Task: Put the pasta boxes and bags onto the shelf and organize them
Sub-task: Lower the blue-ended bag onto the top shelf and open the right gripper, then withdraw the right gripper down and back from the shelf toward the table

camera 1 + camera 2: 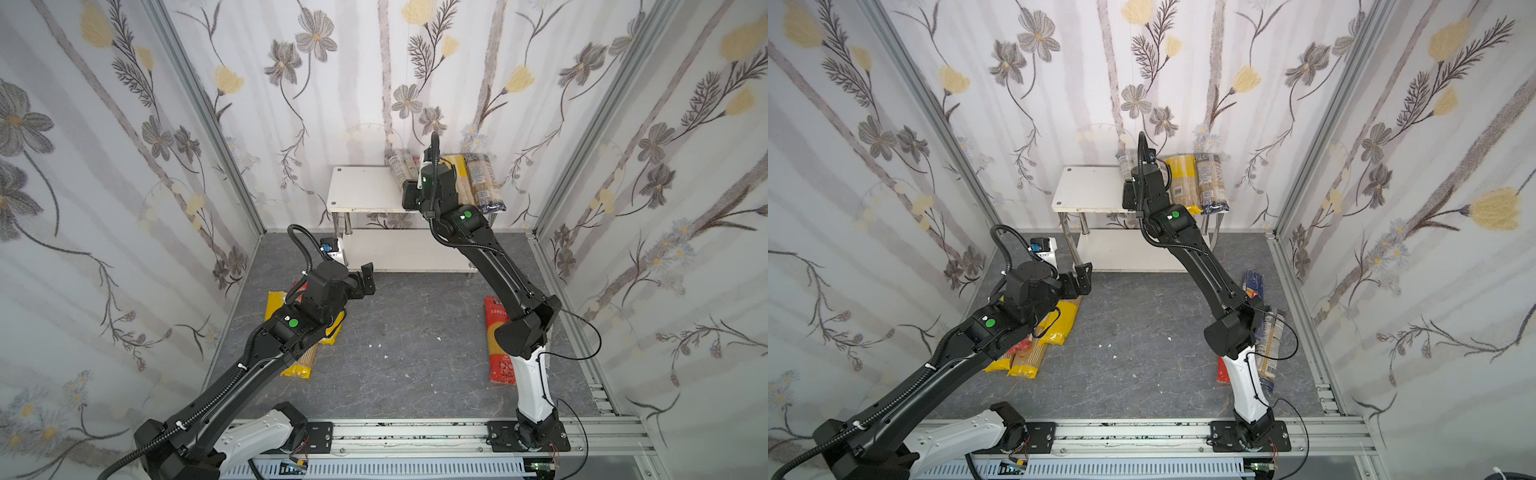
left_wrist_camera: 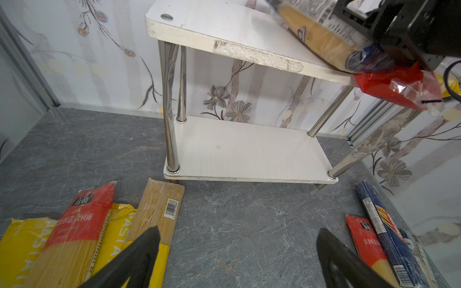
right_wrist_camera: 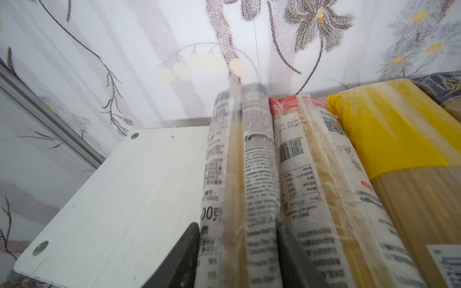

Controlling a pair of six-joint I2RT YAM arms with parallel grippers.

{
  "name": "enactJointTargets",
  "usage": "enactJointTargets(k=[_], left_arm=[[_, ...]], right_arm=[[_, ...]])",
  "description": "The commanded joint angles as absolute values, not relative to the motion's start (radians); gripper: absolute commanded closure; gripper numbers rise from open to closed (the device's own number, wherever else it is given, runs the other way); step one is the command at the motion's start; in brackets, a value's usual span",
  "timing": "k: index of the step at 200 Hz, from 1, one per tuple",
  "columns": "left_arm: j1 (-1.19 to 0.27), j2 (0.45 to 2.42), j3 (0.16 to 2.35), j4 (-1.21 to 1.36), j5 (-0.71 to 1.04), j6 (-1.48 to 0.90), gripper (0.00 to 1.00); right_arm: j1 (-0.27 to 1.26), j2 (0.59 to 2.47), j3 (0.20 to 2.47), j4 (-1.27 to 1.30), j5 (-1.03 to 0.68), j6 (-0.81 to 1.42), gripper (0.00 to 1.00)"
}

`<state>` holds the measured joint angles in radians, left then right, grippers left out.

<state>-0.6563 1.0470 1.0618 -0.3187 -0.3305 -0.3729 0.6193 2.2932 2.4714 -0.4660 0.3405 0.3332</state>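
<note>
Right fingers (image 3: 184, 254) flank the printed bag (image 3: 259, 162), tucked space-savingly against the other packs (image 3: 311, 174) on the shelf (image 3: 124, 199), clamped or not unclear; left fingers (image 2: 139, 254) gape.

my right claw (image 3: 235, 223) straddles a printed pack (image 3: 239, 162) lying flat on the shelf (image 3: 112, 199) top, against a red pack (image 3: 299, 174), then a yellow pack (image 3: 389, 129); other packs (image 2: 74, 237) lie on the floor (image 2: 249, 224).

A white two-tier shelf (image 1: 361, 187) is set on the grey floor (image 1: 407, 332) by the back wall. On the right half of its top board four packs are laid side by side: a printed pack (image 3: 249, 174), a red-ended pack (image 3: 306, 174), a yellow pack (image 3: 389, 134) and a dark blue pack (image 1: 1212, 183). On the floor, a heap of yellow and red bags (image 2: 82, 222) is seen at the left, a red bag (image 1: 496, 332) and a blue box (image 2: 384, 229) at the right.
</note>
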Motion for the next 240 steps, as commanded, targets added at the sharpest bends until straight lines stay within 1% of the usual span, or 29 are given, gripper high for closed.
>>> enactJointTargets(k=[1,16,40,67,85,105,160,186,207,218,222,240], left_arm=[[-0.653,1.033,1.054,-0.298,-0.33,-0.374,0.0],[-0.65,1.022,1.044,-0.298,-0.328,-0.376,0.0],[-0.65,0.998,1.028,-0.298,-0.326,-0.379,0.0],[-0.649,0.95,1.002,-0.298,-0.33,-0.38,0.0],[-0.651,0.915,0.983,-0.299,-0.336,-0.382,0.0],[-0.648,0.882,0.958,-0.299,-0.338,-0.389,0.0],[-0.646,0.835,0.855,-0.3,-0.321,-0.43,0.0],[-0.646,0.814,0.804,-0.301,-0.308,-0.457,0.0],[-0.646,0.798,0.76,-0.302,-0.303,-0.477,0.0],[-0.646,0.795,0.737,-0.302,-0.299,-0.486,0.0],[-0.646,0.796,0.73,-0.302,-0.299,-0.492,0.0],[-0.644,0.806,0.702,-0.302,-0.296,-0.514,0.0]], right_arm=[[0.623,2.298,2.48,-0.393,0.354,0.347,0.47],[0.631,2.299,2.48,-0.407,0.358,0.344,0.46],[0.64,2.301,2.48,-0.427,0.365,0.346,0.39],[0.654,2.285,2.48,-0.442,0.396,0.331,0.28],[0.661,2.258,2.479,-0.444,0.412,0.309,0.14],[0.663,2.215,2.479,-0.449,0.419,0.288,0.01],[0.701,2.105,2.476,-0.583,0.427,0.259,0.0],[0.76,2.057,2.432,-0.685,0.484,0.242,0.0],[0.808,1.953,2.238,-0.678,0.499,0.247,0.0],[0.813,1.871,2.069,-0.614,0.478,0.258,0.0],[0.845,1.839,2.004,-0.586,0.467,0.266,0.0],[0.851,1.691,1.713,-0.441,0.388,0.321,0.0]])
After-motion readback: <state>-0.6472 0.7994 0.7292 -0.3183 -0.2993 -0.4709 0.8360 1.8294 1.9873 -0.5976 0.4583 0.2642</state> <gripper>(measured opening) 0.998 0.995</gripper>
